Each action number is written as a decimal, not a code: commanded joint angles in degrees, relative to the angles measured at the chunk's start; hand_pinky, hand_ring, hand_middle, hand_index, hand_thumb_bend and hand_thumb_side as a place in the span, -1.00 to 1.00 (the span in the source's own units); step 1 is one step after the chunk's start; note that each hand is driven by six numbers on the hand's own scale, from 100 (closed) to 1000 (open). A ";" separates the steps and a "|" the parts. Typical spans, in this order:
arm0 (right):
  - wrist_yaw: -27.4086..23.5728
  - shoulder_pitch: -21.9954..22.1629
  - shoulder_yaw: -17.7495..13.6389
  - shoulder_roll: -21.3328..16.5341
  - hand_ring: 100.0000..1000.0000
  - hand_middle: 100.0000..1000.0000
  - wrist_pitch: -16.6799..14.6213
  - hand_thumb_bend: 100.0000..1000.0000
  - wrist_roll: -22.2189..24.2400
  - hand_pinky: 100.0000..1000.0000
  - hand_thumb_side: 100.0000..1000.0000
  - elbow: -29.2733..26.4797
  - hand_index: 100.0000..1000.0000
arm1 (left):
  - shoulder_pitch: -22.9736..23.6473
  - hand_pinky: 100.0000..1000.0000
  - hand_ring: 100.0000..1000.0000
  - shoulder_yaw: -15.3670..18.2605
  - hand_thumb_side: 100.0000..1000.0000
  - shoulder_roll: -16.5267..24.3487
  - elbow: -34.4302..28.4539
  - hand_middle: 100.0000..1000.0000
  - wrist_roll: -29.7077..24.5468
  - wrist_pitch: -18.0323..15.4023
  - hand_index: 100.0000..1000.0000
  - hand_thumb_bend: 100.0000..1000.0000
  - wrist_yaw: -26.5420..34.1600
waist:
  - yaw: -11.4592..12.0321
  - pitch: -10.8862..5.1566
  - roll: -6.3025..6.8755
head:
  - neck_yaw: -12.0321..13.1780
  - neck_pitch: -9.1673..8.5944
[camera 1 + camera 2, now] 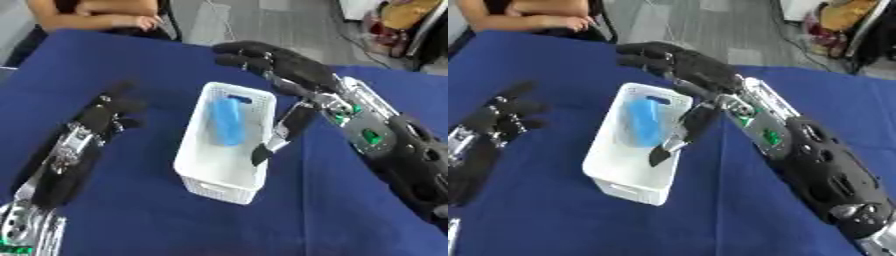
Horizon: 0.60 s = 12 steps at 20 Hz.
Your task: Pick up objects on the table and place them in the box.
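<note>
A white slotted plastic box [198, 172] stands on the blue table, long side running away from me. A light blue object [227, 121] lies inside it toward the far end. My right hand [293, 67] hovers over the box's far right corner, fingers spread and straight, thumb [284, 132] hanging down by the right rim; it holds nothing. To the left of the box, apart from it, my left hand [109, 116] sits above the cloth with its fingers relaxed and nothing in it.
The blue cloth [131, 220] covers the table. A person sits at the far edge with arms folded [96, 20], not touching anything. Grey floor and clutter [402, 20] lie beyond the table's far right.
</note>
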 commanded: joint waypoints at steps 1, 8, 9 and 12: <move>-0.13 -0.25 -0.97 -1.38 1.00 1.00 0.17 1.00 -1.06 1.00 0.68 -0.96 1.00 | -0.77 0.59 0.72 -0.15 1.00 0.50 -0.79 1.00 -0.14 -0.06 0.57 -1.00 0.08 | -0.10 -1.24 0.45 | 0.01 -0.93; -0.01 -0.07 -1.08 -2.03 1.00 1.00 0.68 1.00 -1.54 1.00 0.68 -1.95 1.00 | -0.71 0.59 0.72 -0.15 1.00 0.63 -0.68 1.00 -0.18 -0.11 0.57 -1.00 -0.04 | -0.79 -1.31 0.65 | 0.14 -1.08; -0.09 -0.03 -1.13 -2.29 1.00 1.00 0.83 1.00 -1.49 1.00 0.68 -2.40 1.00 | -0.65 0.59 0.72 -0.14 1.00 0.68 -0.65 1.00 -0.15 -0.12 0.57 -1.00 -0.05 | -0.98 -1.40 0.69 | 0.16 -1.10; -0.71 0.04 -1.34 -3.52 1.00 1.00 1.26 1.00 -1.17 1.00 0.77 -5.12 1.00 | -0.13 0.59 0.72 0.00 1.00 1.00 -0.45 1.00 -0.03 -0.15 0.57 -1.00 -0.23 | -2.10 -2.07 0.90 | 0.28 -1.17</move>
